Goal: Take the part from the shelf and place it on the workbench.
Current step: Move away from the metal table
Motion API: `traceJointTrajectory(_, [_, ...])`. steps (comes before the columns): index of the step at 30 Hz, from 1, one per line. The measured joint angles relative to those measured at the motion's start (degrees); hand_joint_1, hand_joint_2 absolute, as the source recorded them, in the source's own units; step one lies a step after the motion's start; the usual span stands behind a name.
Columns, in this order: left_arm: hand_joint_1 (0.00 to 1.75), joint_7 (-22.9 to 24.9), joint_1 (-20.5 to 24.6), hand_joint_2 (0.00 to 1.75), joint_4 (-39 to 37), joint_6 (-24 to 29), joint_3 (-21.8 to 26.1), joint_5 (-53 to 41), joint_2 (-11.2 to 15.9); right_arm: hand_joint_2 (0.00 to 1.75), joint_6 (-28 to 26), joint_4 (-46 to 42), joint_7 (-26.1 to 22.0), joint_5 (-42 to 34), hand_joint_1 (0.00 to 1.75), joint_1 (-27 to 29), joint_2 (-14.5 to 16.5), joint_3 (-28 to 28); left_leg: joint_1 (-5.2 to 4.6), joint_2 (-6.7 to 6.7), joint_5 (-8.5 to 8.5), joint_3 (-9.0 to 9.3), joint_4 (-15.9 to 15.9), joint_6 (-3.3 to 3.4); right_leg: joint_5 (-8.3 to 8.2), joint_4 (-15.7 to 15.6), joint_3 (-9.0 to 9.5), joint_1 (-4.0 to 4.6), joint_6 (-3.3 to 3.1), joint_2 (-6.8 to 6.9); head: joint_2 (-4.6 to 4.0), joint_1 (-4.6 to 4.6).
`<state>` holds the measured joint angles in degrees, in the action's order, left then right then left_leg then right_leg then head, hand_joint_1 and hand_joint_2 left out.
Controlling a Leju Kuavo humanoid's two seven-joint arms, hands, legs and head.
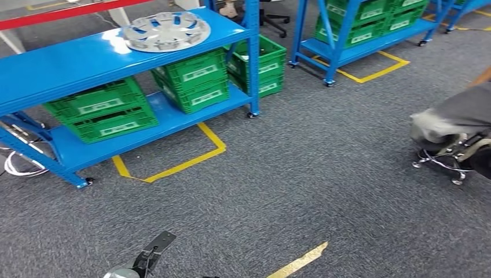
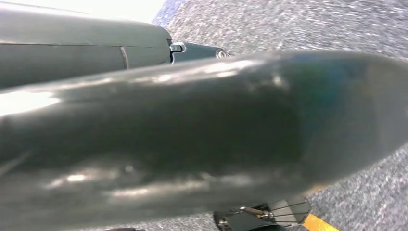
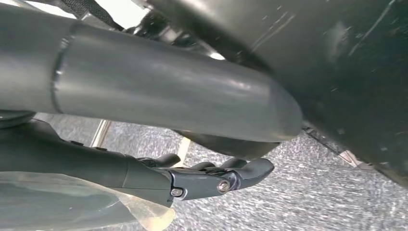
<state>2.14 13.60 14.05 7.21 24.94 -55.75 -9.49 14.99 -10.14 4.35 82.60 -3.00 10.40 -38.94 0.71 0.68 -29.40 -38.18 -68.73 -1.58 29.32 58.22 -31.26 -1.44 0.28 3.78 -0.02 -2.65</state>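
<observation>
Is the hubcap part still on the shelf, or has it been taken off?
On the shelf. The silver hubcap part lies flat on the top deck of the blue shelf, with no hand touching it.

Your part (image 1: 166, 30) is a silver-grey round wheel cover with spoke-like cutouts around a central hub. You'll see it lying flat on the top board of the blue shelf (image 1: 69, 63), near that board's right end, above the green crates.
</observation>
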Motion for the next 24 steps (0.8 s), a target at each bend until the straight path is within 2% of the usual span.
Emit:
traceJointTrajectory(2, [0.0,0.0,0.19,0.0,0.0,0.0,0.02,-0.07,-0.02,0.0,0.0,-0.01,0.0,0.04,0.0,-0.02,0.01,0.01,-0.49,2.9,2.5,3.45,6.96,0.49,0.39,0.06,0.41,0.3,0.56,1.28,0.0,-0.02])
traceJointTrajectory(3, [0.0,0.0,0.3,0.0,0.0,0.0,0.02,-0.1,-0.03,0.0,0.0,-0.01,0.01,0.09,0.0,-0.03,0.01,0.02,-0.75,3.92,2.81,4.23,8.82,0.84,0.55,0.05,0.56,0.49,0.85,1.89,0.0,0.02])
traceJointTrajectory(4, [0.0,0.01,0.35,0.0,0.0,-0.01,0.02,-0.13,-0.03,0.0,0.0,-0.01,0.01,0.14,0.0,-0.05,0.01,0.02,-0.99,4.22,2.56,4.31,9.38,1.19,0.67,0.0,0.68,0.68,1.13,2.52,0.0,0.03])
traceJointTrajectory(5, [0.0,0.11,0.37,0.0,0.0,-0.02,0.03,-0.14,-0.01,0.0,0.0,-0.01,0.02,0.21,0.0,-0.13,0.01,0.02,-1.0,3.54,2.6,4.16,9.52,1.59,0.77,-0.09,0.85,0.73,1.41,3.22,0.0,0.02])
traceJointTrajectory(6, [0.0,0.32,0.35,0.0,0.0,-0.03,0.04,-0.14,-0.03,0.0,0.0,-0.02,0.03,0.29,0.0,-0.26,0.0,0.03,-0.89,2.82,2.68,4.12,9.62,1.93,1.02,-0.08,0.9,0.65,1.75,3.29,0.0,0.05])
traceJointTrajectory(7, [0.0,0.63,0.42,0.0,0.0,-0.04,0.05,-0.14,-0.05,0.0,0.01,-0.03,0.01,0.38,0.0,-0.4,0.0,0.05,-0.76,2.09,2.77,4.14,9.74,2.29,1.6,0.45,0.72,0.52,2.05,2.42,0.0,0.08])
traceJointTrajectory(8, [0.0,0.94,0.66,0.0,0.0,-0.05,0.07,-0.14,-0.1,0.0,0.01,-0.04,-0.05,0.46,0.0,-0.51,-0.01,0.08,-0.62,1.39,2.9,4.17,9.87,2.68,2.65,1.97,0.04,0.4,2.27,0.98,0.0,0.19])
traceJointTrajectory(10, [0.0,1.38,1.45,0.0,0.0,-0.09,0.1,-0.14,-0.34,0.0,0.02,-0.05,-0.21,0.58,0.0,-0.53,-0.09,0.13,-0.5,-0.04,3.03,4.15,9.93,3.24,5.87,8.49,-3.17,0.31,2.4,-2.31,0.0,0.44])
traceJointTrajectory(11, [0.0,1.55,1.8,0.0,0.0,-0.1,0.1,-0.14,-0.47,0.0,0.02,-0.05,-0.28,0.6,0.0,-0.49,-0.15,0.14,-0.54,-0.83,3.05,4.14,9.93,3.4,7.28,12.37,-5.24,0.35,2.39,-3.04,0.0,0.5])
traceJointTrajectory(12, [0.0,1.73,2.04,0.0,0.0,-0.1,0.1,-0.14,-0.58,0.0,0.02,-0.05,-0.31,0.61,0.0,-0.47,-0.2,0.14,-0.59,-1.62,3.05,4.18,9.92,3.46,7.8,15.18,-6.94,0.39,2.35,-3.4,0.0,0.51])
traceJointTrajectory(13, [0.0,1.88,2.15,0.0,0.0,-0.1,0.11,-0.14,-0.63,0.0,0.01,-0.05,-0.33,0.6,0.0,-0.47,-0.24,0.15,-0.63,-2.29,3.02,4.26,9.91,3.5,7.16,16.0,-7.79,0.41,2.27,-3.56,0.0,0.52])
traceJointTrajectory(14, [0.0,1.99,2.19,0.0,0.0,-0.09,0.13,-0.09,-0.64,0.0,-0.03,-0.05,-0.35,0.6,0.0,-0.5,-0.28,0.15,-0.65,-2.87,2.97,4.4,9.9,3.51,5.38,14.48,-7.53,0.41,2.12,-3.65,0.0,0.51])
traceJointTrajectory(16, [0.0,2.03,2.18,0.0,0.0,-0.05,0.22,0.17,-0.65,0.0,-0.63,-0.05,-0.59,0.52,0.0,-0.57,-0.39,0.15,-0.67,-3.7,2.78,4.7,9.86,3.35,0.92,7.32,-4.86,0.41,1.74,-3.89,0.0,0.57])
traceJointTrajectory(17, [0.0,2.02,2.19,0.0,0.0,-0.02,0.32,0.38,-0.64,0.0,-1.17,-0.05,-0.8,0.43,0.0,-0.65,-0.44,0.15,-0.77,-4.01,2.64,4.72,9.71,3.14,-0.39,3.92,-3.34,0.42,1.57,-4.09,0.0,0.6])
traceJointTrajectory(18, [0.0,2.01,2.17,0.0,0.0,0.01,0.46,0.56,-0.62,0.0,-1.77,-0.05,-1.05,0.29,0.0,-0.73,-0.46,0.15,-0.87,-4.16,2.55,4.65,9.61,2.88,-0.96,1.82,-2.39,0.44,1.42,-4.3,0.0,0.56])
traceJointTrajectory(19, [0.0,1.99,2.13,0.0,0.0,0.04,0.62,0.7,-0.6,0.0,-2.27,-0.05,-1.22,0.13,0.0,-0.79,-0.46,0.14,-0.93,-4.23,2.53,4.56,9.56,2.62,-0.88,1.02,-1.98,0.51,1.28,-4.48,0.0,0.52])
traceJointTrajectory(22, [0.0,1.99,2.05,0.0,0.0,0.11,0.91,0.73,-0.42,0.0,-3.01,-0.05,-1.67,-0.16,0.0,-0.72,-0.49,0.1,-0.83,-3.91,2.13,4.39,9.17,1.8,-1.09,0.63,-1.74,0.45,0.57,-4.34,0.0,0.35])
traceJointTrajectory(24, [0.0,2.01,2.17,0.0,0.0,0.17,0.93,0.68,-0.26,0.0,-3.08,-0.05,-2.05,-0.21,0.0,-0.75,-0.51,0.09,-0.73,-2.68,-0.22,2.95,5.59,1.12,-1.18,0.36,-1.55,0.26,-0.05,-3.94,0.0,0.02])
